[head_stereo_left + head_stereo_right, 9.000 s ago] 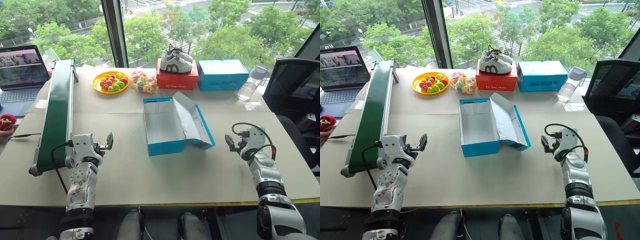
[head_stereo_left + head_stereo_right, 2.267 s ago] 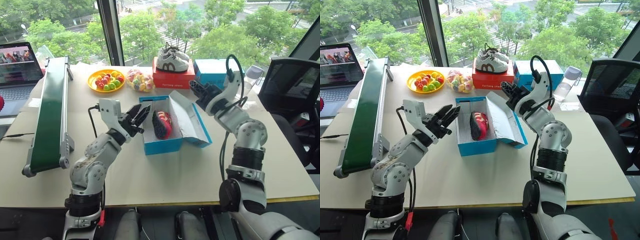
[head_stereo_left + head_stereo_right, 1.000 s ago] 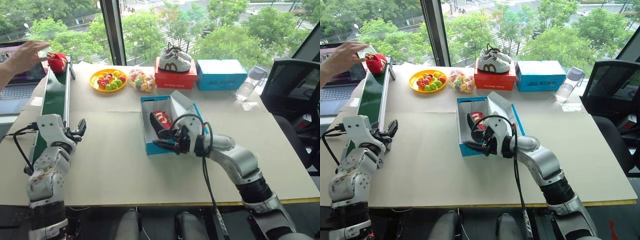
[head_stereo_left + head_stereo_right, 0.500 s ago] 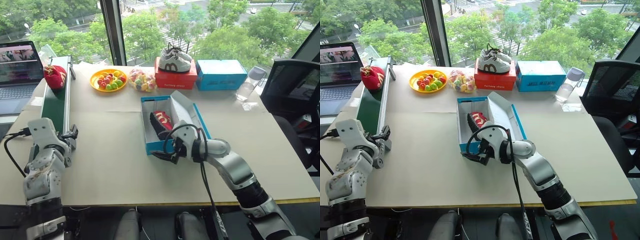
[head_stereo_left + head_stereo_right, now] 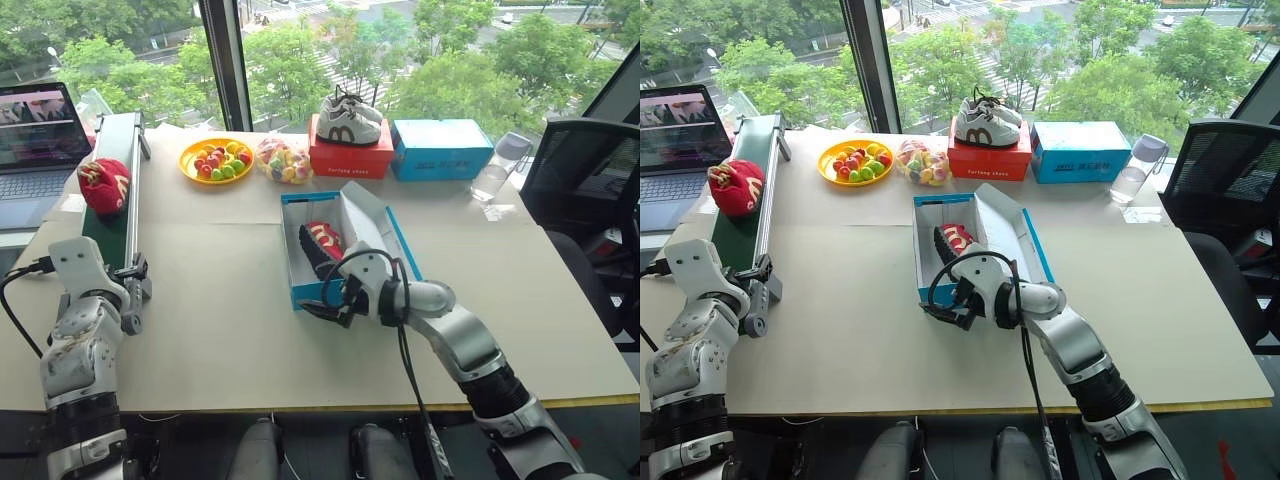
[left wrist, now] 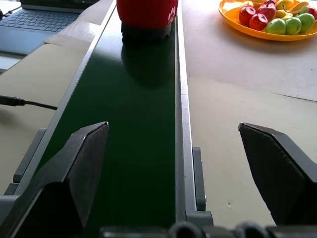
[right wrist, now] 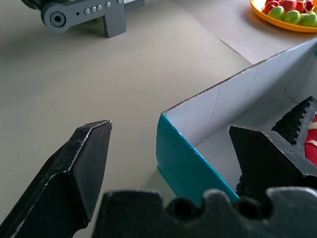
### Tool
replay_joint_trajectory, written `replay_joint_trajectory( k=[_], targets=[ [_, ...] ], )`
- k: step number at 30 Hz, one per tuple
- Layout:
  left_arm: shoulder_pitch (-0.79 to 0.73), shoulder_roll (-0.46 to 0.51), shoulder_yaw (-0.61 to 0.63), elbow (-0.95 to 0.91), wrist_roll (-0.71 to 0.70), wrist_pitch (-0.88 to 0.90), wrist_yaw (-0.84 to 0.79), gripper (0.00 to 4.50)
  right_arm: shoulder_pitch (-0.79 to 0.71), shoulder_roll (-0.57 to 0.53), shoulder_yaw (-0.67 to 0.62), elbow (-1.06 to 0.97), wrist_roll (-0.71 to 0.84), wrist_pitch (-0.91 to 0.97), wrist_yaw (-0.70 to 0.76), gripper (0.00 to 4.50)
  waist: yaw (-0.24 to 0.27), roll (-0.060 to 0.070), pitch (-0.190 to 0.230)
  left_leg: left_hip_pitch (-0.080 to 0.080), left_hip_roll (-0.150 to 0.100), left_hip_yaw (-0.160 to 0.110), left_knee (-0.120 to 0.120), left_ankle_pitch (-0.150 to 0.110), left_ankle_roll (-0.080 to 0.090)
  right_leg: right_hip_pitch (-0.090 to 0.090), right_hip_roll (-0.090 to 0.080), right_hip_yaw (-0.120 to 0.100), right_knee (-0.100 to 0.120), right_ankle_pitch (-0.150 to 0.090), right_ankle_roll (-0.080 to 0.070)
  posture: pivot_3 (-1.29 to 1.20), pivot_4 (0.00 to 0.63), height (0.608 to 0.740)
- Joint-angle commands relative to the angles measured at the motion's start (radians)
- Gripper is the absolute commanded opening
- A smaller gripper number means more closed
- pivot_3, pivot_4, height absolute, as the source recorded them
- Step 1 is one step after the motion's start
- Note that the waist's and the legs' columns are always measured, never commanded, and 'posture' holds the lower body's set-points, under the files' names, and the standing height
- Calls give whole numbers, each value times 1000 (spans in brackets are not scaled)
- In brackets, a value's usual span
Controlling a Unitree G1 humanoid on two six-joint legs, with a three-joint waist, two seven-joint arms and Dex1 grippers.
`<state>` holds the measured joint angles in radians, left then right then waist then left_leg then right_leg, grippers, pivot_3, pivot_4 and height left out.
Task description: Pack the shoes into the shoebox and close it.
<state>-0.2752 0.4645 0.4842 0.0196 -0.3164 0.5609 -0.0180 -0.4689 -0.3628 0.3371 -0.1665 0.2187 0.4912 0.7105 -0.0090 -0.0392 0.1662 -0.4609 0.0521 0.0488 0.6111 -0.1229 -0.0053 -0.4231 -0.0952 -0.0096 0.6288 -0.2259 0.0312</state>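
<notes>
Shoebox [image 5: 300, 262] of bright blue cardboard sits mid-table, lid up, one red toothed-sole shoe [image 5: 322, 246] inside. Left wrist view: wide left gripper [image 6: 177, 168] faces second red shoe [image 6: 147, 13] on green conveyor belt [image 6: 129, 124]. Right wrist view: wide right gripper [image 7: 173, 148] straddles the box's near corner.

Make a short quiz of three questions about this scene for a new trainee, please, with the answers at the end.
1. True or false: both red shoes already lie inside the blue shoebox.
2. On what does the second red shoe rest?
A. the yellow fruit plate
B. the green conveyor belt
C. the red box
3. Fill in: the right gripper is open at the near left corner of the ______.

Key
1. False. One red shoe lies in the box; the other is on the belt.
2. B, the green conveyor belt, ahead of the open left gripper.
3. shoebox; one finger is outside its wall and one is over the inside.
</notes>
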Motion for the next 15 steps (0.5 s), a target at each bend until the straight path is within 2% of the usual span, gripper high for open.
replay_joint_trajectory(
  k=[1, 15],
  targets=[
    [-11, 14, 14, 5, 12, -26, -1, 4500, -1, 5, -25, -44, 4, 1, -4, 4470, 0, 0, 0, 0, 0, 0, 0, 0, 0, 0, 0, 0, 0, 0, 0, 0, 150, 735],
    [-15, 28, 41, 49, 33, -46, 36, 4500, -2, 4, -31, -37, 3, -2, -6, 4470, -2, 0, 0, 0, 0, 0, 0, 0, 0, 0, 0, 0, 1, 0, 0, 0, 150, 735]
  ],
)
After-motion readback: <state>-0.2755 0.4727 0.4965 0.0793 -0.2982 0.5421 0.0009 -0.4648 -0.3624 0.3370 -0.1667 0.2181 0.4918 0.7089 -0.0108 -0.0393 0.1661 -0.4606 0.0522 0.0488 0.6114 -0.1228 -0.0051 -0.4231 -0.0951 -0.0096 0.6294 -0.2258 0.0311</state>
